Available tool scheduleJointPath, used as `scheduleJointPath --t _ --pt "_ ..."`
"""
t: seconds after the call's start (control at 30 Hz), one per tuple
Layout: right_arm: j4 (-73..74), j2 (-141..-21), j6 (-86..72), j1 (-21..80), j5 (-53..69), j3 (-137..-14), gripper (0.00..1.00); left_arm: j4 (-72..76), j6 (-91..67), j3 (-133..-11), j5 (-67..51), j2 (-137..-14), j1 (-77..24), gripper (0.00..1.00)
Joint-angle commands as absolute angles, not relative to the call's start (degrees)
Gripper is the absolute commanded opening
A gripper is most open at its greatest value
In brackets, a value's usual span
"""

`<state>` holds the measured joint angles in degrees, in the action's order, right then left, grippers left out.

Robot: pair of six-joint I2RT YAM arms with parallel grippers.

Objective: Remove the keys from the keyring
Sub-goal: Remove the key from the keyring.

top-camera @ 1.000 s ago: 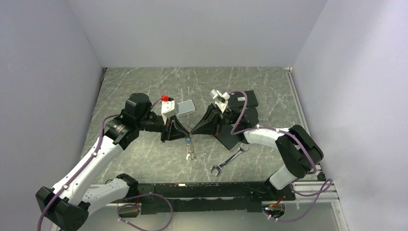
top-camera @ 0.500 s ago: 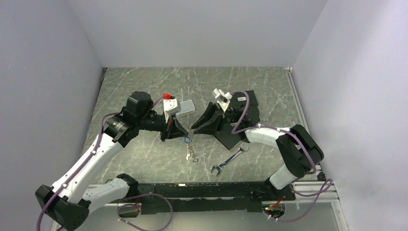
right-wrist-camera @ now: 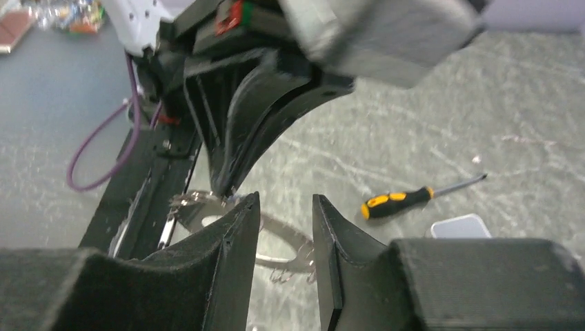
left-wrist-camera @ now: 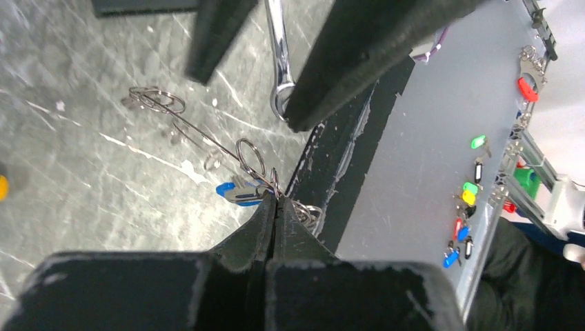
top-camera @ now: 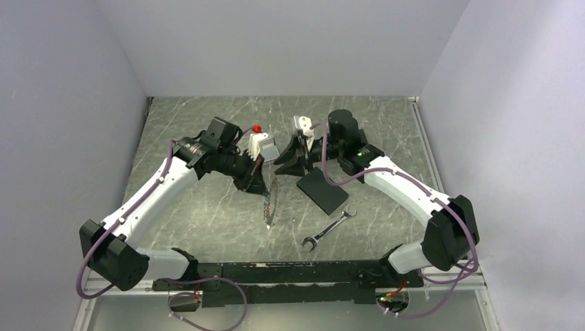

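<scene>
The keyring (top-camera: 270, 198) hangs over the middle of the table (top-camera: 207, 214), pinched at its top. In the overhead view it shows nearly edge-on as a thin toothed strip, its long axis running from the grip down toward the table's near edge. The keys (top-camera: 268, 216) bristle along its rim, and the blue tagged piece (left-wrist-camera: 231, 192) sits right beside the pinch point. Whether the lower end touches the marble I cannot tell.

The left gripper (left-wrist-camera: 276, 209) is clenched on the ring's wire, fingers pressed together with the metal caught at their tips. The right gripper (right-wrist-camera: 284, 201) faces it from just across the ring, its jaws apart and nothing between them.

By my reading this is the re-grip stage: one arm steadies the ring while the other lines up on a key, and none looks to be off yet. The next move would call for the right fingers to close on a single key — not the ring itself — then work it round the coil to the split while the left arm holds firm.

The black flat rectangle (top-camera: 323, 190) lies just right of the ring, with the wrench (top-camera: 330, 227) nearer the near edge. A screwdriver (right-wrist-camera: 395, 201) lies apart on the ring's left — seen only by the right wrist camera.
</scene>
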<state>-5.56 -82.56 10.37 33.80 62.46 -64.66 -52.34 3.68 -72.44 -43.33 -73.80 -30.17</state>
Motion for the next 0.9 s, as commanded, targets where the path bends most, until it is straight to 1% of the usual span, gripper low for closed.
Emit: scheduleJointPath --t 0.0,0.2,0.37,0.57,0.87 --pt "13.47 -79.43 26.96 34.71 57.01 -63.68 0.37 -54.55 0.39 -75.30 -44.67 -74.09 -30.06 0.00" --pt "17.25 -77.30 29.99 37.59 52.91 -63.67 0.36 -54.86 -4.11 -74.76 -47.34 -75.74 -28.57 0.00" --pt "16.81 -76.82 30.39 41.80 48.62 -63.60 0.36 -54.26 -5.27 -74.35 -49.62 -76.95 -28.39 0.00" --pt "16.82 -77.37 30.03 43.77 48.19 -64.92 0.36 -54.26 -4.91 -74.29 -49.47 -77.42 -28.38 0.00" --pt "14.92 -78.97 28.40 45.18 45.40 -65.54 0.29 -54.32 -4.26 -74.15 -49.99 -77.38 -28.48 0.00"
